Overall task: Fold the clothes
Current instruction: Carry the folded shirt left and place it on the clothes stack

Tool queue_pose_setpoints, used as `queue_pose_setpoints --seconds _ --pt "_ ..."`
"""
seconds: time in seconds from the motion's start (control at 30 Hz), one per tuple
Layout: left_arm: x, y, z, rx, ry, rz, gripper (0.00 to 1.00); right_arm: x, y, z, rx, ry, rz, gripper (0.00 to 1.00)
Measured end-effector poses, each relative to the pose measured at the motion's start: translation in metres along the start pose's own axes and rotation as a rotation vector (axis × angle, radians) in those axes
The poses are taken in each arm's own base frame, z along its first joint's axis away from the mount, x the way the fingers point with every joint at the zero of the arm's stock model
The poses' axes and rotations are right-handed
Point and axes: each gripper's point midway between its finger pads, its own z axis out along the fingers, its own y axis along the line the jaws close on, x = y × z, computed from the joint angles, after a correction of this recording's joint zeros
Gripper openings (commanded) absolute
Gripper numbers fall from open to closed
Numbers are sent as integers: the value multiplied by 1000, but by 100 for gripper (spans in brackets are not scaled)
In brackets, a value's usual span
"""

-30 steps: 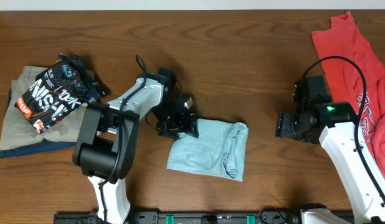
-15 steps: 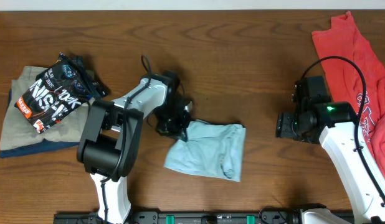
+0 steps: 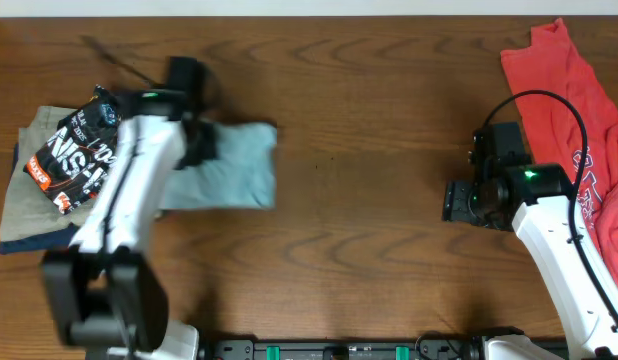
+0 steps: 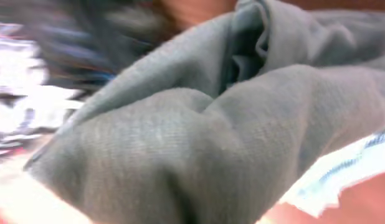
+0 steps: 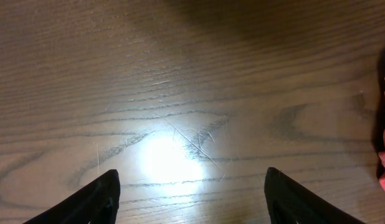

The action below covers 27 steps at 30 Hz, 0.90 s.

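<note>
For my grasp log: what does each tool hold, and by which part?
Left tool appears to grip the blue-grey T-shirt at its left edge; right tool holds nothing.

Pale T-shirt (image 3: 239, 165) plain blue-grey, no print. Black shirt (image 3: 69, 150) bold white and orange print. Tan garment (image 3: 24, 215) navy edge beneath. Red T-shirt (image 3: 559, 70) white lettering. Table (image 3: 389, 230) dark brown woodgrain.

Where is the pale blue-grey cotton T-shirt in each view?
Overhead: pale blue-grey cotton T-shirt lies upper left, right of the black printed shirt.
Left wrist: it fills the frame.
Right wrist: not in view.
Shared landmark: brown wooden table, in overhead and right wrist.
</note>
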Motion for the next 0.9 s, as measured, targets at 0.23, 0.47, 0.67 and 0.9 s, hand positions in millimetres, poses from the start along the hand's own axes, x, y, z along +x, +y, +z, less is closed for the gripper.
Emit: queue_pose_setpoints --seconds 0.23,0.47,0.67,0.9 --pt "-29 129 3 -175 -119 -358 6 0 0 0 -1 -1 0 72" --pt "-16 226 10 -225 -160 -725 38 -1 0 0 -1 -4 0 72" --pt "-12 249 21 -137 -169 -848 98 -1 0 0 -1 -4 0 73" --pt "-24 216 29 36 -146 -832 98 -7 3 0 -11 -30 1 76"
